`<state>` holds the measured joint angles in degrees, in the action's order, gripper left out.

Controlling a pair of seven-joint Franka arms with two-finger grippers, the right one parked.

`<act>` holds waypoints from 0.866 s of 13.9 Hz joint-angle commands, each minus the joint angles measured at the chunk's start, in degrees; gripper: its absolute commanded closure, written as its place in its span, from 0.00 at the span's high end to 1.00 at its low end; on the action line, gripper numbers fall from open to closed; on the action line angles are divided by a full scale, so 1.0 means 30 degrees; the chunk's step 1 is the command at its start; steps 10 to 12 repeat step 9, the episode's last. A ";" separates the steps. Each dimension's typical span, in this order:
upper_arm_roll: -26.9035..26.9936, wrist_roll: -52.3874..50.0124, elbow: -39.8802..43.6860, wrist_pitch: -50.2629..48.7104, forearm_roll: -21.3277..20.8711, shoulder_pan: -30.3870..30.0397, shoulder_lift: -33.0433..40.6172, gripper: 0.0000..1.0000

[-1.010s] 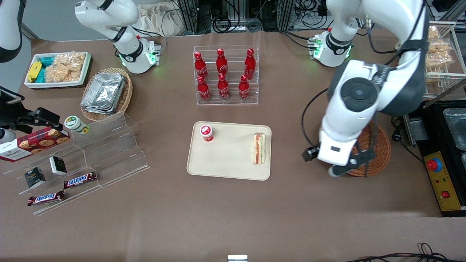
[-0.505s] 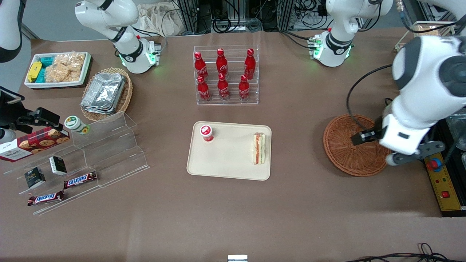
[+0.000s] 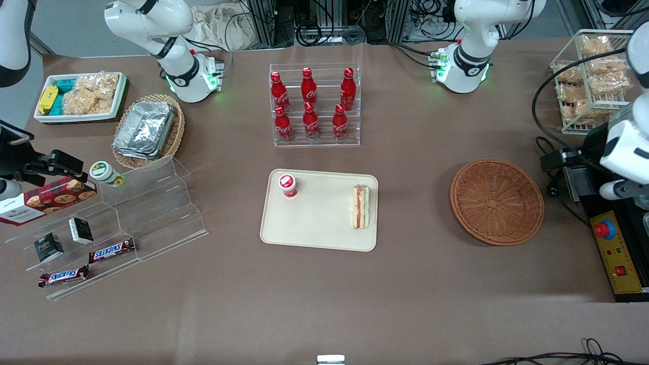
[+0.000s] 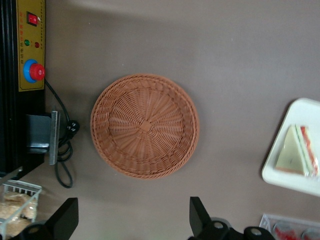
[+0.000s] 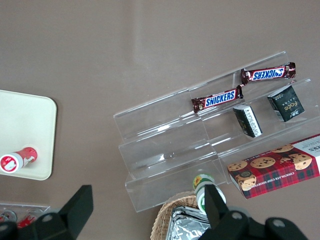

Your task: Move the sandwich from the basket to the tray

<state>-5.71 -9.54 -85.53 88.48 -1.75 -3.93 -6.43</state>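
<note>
The sandwich [image 3: 360,207] lies on the cream tray [image 3: 314,225], near the tray's end that faces the basket; it also shows in the left wrist view [image 4: 296,156] on the tray [image 4: 300,184]. The reddish-brown wicker basket [image 3: 497,202] is empty and fully uncovered; it also shows in the left wrist view [image 4: 145,125]. My left gripper [image 3: 619,189] hangs high off the working arm's end of the table, past the basket. In the left wrist view the gripper [image 4: 132,212] is open wide and empty, its fingers [image 4: 67,216] well apart.
A small red-capped bottle [image 3: 287,185] stands on the tray. A rack of cola bottles [image 3: 314,104] is farther from the camera. A wire rack of snacks [image 3: 590,76] and a yellow control box with a red button [image 3: 614,253] lie at the working arm's end.
My left arm has swung away from above the basket toward the working arm's end of the table and risen. The basket is now fully in view. The sandwich has not moved.
</note>
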 commanded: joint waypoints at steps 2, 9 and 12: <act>-0.0059 0.3144 -0.0551 -0.0605 0.0409 -0.1005 0.0881 1.00; -0.0059 0.3414 0.1056 -0.0838 0.0291 -0.1269 0.0442 1.00; -0.0059 0.3414 0.1056 -0.0838 0.0291 -0.1269 0.0442 1.00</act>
